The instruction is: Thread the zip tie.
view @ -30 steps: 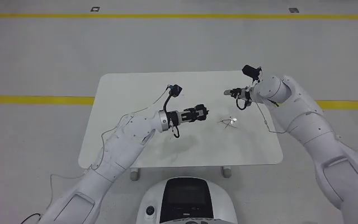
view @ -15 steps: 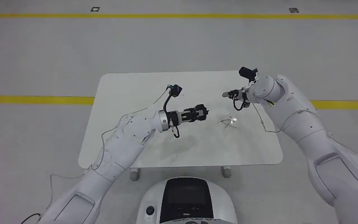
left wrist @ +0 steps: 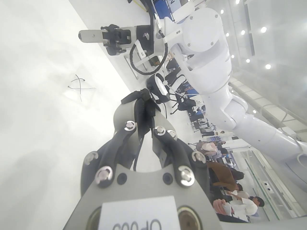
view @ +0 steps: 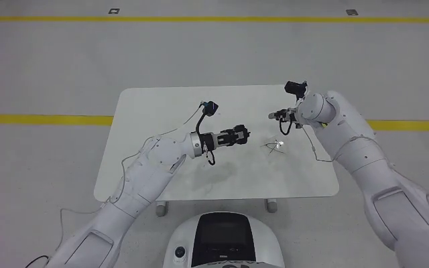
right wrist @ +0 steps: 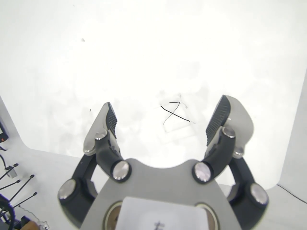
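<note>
Two thin black zip ties (view: pixel 273 145) lie crossed on the white table (view: pixel 167 127), right of centre. The left wrist view has the crossed zip ties (left wrist: pixel 79 86) beyond my left gripper (left wrist: pixel 141 102), which is shut on a black strand that looks like a zip tie, its tail running back between the fingers. From above, my left gripper (view: pixel 246 134) hovers just left of the crossed pair. My right gripper (view: pixel 272 116) is open above the table, slightly behind the pair. The crossed zip ties (right wrist: pixel 175 112) show between its spread fingers (right wrist: pixel 221 116).
The other arm's gripper (left wrist: pixel 84 36) shows past the zip ties in the left wrist view. The thin black legs of a chair or stand show off the table's edge in the right wrist view. The table's left and front areas are bare white surface.
My right gripper has shifted slightly toward the crossed zip ties and its wrist has turned. The left arm and the zip ties have stayed put.
</note>
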Robot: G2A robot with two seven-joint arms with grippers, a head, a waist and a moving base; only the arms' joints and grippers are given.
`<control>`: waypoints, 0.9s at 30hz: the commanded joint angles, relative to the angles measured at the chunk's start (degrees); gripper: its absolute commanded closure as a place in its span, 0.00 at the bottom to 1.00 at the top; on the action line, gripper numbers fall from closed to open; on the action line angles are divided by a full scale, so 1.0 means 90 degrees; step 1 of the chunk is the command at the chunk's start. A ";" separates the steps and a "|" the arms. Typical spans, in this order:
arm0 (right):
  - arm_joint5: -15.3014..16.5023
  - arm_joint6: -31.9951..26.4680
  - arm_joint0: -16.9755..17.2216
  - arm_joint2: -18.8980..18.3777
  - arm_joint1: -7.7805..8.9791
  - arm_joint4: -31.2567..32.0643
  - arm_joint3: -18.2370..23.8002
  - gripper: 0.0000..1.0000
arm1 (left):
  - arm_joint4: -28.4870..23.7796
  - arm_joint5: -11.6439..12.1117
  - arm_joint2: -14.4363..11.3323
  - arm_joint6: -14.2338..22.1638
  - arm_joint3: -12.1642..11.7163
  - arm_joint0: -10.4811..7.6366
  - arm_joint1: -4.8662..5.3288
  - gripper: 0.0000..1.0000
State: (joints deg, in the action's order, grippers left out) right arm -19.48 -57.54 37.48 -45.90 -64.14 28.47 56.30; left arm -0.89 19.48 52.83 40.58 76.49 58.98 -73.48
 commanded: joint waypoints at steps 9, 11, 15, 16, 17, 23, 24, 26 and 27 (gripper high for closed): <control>0.0000 -0.1111 0.0613 -0.1384 -0.0574 0.1669 0.0326 0.00 | 0.0000 0.0000 0.0000 0.0000 0.0000 0.0000 0.0000 1.00; 0.0000 -0.1342 0.0773 -0.1736 -0.0708 0.2174 0.0448 0.00 | 0.0000 0.0000 0.0000 0.0000 0.0000 0.0000 0.0000 1.00; 0.0000 -0.2005 0.1166 -0.2554 -0.1088 0.3427 0.0839 0.00 | 0.0000 0.0000 0.0000 0.0000 0.0000 0.0000 0.0000 1.00; 0.0000 -0.2260 0.1289 -0.2789 -0.1228 0.3843 0.0997 0.00 | 0.0000 0.0000 0.0000 0.0000 0.0000 0.0000 0.0000 1.00; 0.0000 -0.2434 0.1380 -0.2951 -0.1340 0.4165 0.1141 0.00 | 0.0000 0.0000 0.0000 0.0000 0.0000 0.0000 0.0000 1.00; 0.0000 -0.2455 0.1452 -0.3053 -0.1416 0.4362 0.1228 0.00 | 0.0000 0.0000 0.0000 0.0000 0.0000 0.0000 0.0000 1.00; 0.0000 -0.2455 0.1452 -0.3053 -0.1416 0.4362 0.1228 0.00 | 0.0000 0.0000 0.0000 0.0000 0.0000 0.0000 0.0000 1.00; 0.0028 -0.2342 0.1494 -0.3060 -0.1417 0.4325 0.1241 0.00 | 0.0000 0.0000 0.0000 0.0000 0.0000 0.0000 0.0000 1.00; 0.0055 -0.2223 0.1554 -0.3078 -0.1417 0.4267 0.1261 0.00 | 0.0000 0.0000 0.0000 0.0000 0.0000 0.0000 0.0000 1.00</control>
State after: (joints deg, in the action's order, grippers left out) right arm -19.29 -79.20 50.84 -73.45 -76.88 67.44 67.47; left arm -0.89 19.48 52.83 40.58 76.49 58.98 -73.49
